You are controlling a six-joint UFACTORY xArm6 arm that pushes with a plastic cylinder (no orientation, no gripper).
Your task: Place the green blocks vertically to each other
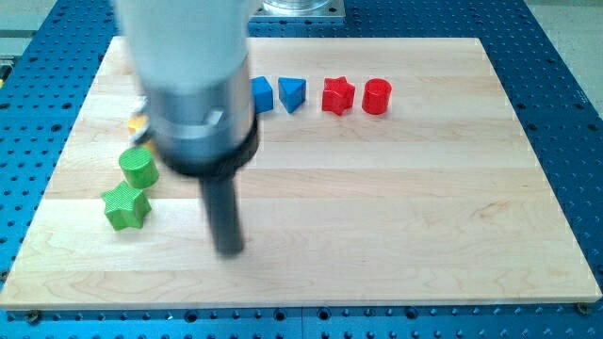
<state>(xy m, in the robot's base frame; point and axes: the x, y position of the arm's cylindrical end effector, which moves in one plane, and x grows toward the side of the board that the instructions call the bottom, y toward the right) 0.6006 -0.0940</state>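
A green cylinder (138,167) stands at the view's left on the wooden board (396,207). A green star block (125,206) lies just below it and slightly left, touching or nearly touching it. My tip (229,250) is down on the board, to the right of the green star and a little lower, well apart from both green blocks. The arm's blurred grey body hides the board's upper left.
Near the view's top stand a blue cube (261,94), a blue triangular block (292,94), a red star (337,95) and a red cylinder (376,96) in a row. A yellow block (138,121) peeks out beside the arm, mostly hidden.
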